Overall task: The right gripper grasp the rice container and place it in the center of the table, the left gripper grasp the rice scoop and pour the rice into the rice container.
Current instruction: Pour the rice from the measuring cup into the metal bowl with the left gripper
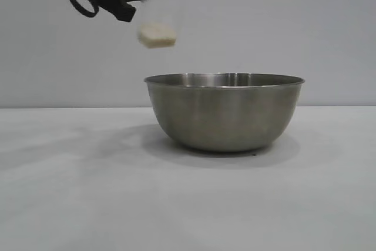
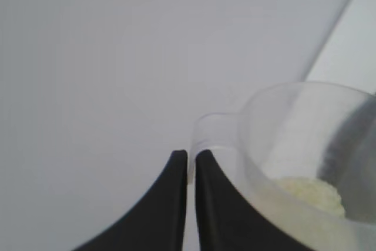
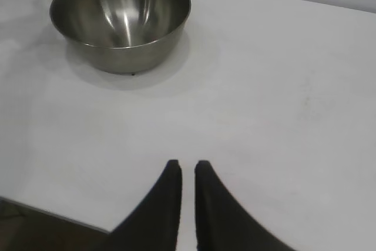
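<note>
The rice container [image 1: 224, 111], a large steel bowl, stands upright on the white table [image 1: 88, 192], right of centre in the exterior view; it also shows in the right wrist view [image 3: 120, 19], empty inside. My left gripper [image 1: 136, 1] is at the top left, above and left of the bowl, shut on the handle tab of the rice scoop [image 1: 157, 19], a frosted plastic cup held in the air. Rice [image 1: 157, 34] lies in its bottom. The left wrist view shows the gripper [image 2: 191, 156], the scoop [image 2: 294, 145] and the rice [image 2: 311, 193]. My right gripper [image 3: 187, 166] is shut, empty, back from the bowl.
The table's edge [image 3: 53, 213] runs close beside my right gripper in the right wrist view. A plain grey wall [image 1: 294, 27] stands behind the table.
</note>
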